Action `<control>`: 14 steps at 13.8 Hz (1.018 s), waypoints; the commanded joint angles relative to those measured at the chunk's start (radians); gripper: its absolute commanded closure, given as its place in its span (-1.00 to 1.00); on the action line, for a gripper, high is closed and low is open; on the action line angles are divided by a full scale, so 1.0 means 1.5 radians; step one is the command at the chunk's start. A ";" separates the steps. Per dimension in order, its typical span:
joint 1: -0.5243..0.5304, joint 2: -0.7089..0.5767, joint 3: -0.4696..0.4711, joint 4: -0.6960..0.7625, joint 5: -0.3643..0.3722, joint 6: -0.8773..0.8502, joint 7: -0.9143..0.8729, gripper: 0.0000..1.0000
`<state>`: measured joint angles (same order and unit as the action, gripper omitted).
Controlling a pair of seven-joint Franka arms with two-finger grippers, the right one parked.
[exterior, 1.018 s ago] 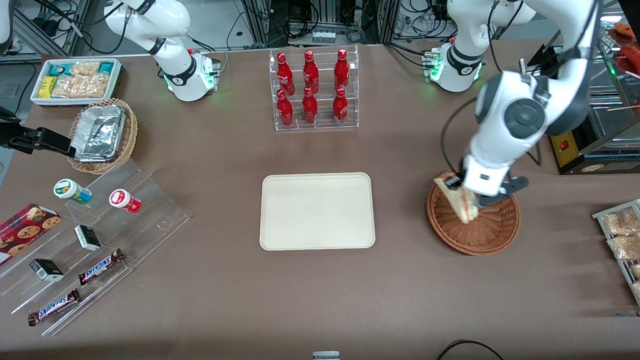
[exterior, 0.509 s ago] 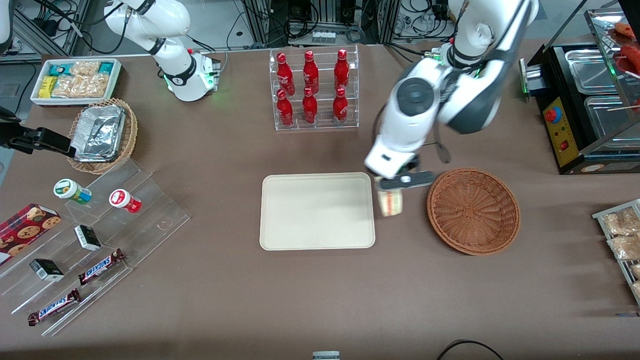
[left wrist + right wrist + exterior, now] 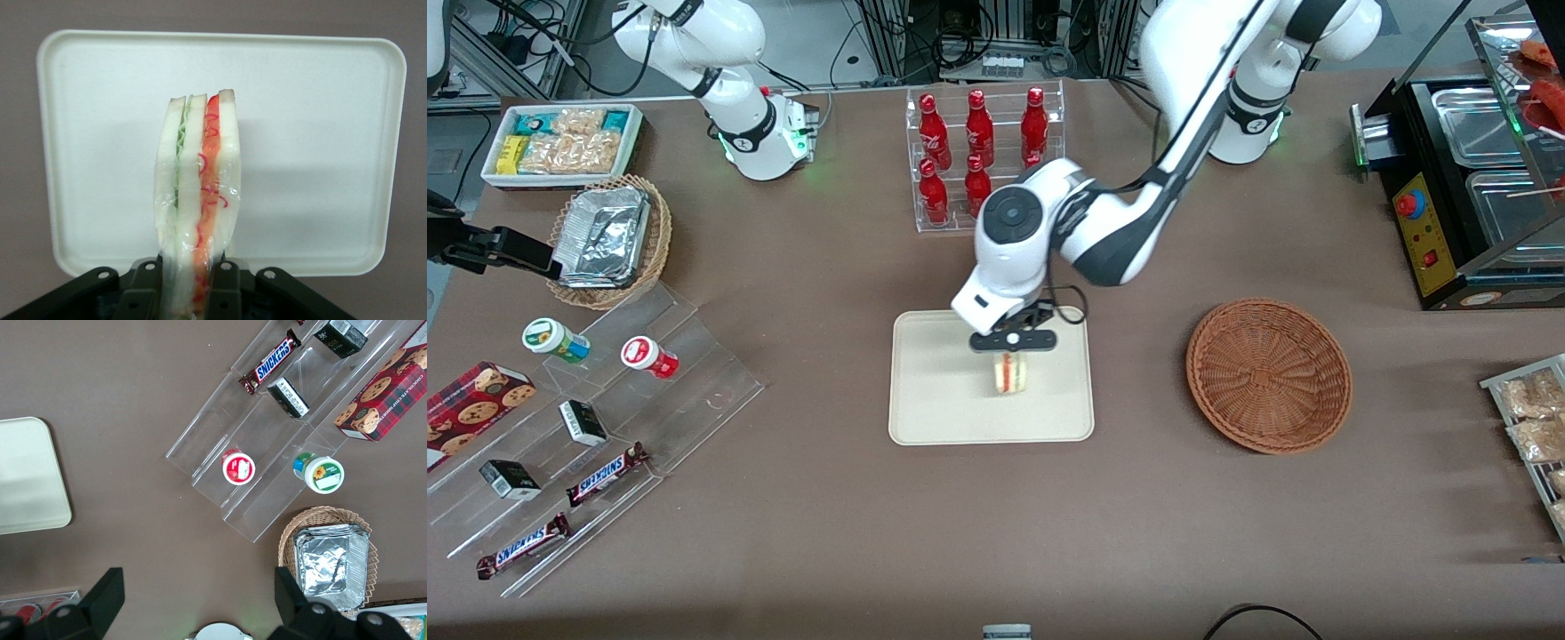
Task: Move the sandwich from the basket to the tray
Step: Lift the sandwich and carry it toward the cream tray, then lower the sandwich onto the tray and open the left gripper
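The sandwich (image 3: 198, 200) hangs clamped between my gripper's (image 3: 1011, 348) fingers (cut edge with red and green layers showing); the tray (image 3: 934, 391) lies directly below my gripper; the basket (image 3: 1268, 374) sits well apart, toward the working arm's end.

The working arm is glossy white with dark grey joint sections and a round grey cap. A thin black cable loops near the black gripper (image 3: 1013, 348), whose bar carries several small pale screws.
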<state>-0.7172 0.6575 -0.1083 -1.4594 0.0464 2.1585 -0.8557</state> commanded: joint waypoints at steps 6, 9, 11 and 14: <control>-0.029 0.098 0.012 0.056 0.042 0.065 -0.016 0.03; -0.028 0.091 0.013 0.057 0.050 0.064 -0.005 -0.98; -0.024 0.064 0.014 0.056 0.050 0.054 -0.008 -0.98; 0.001 -0.019 0.015 0.055 0.041 -0.057 -0.011 -0.98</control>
<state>-0.7356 0.7371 -0.0929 -1.3568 0.1062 2.1800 -0.8629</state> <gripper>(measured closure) 0.044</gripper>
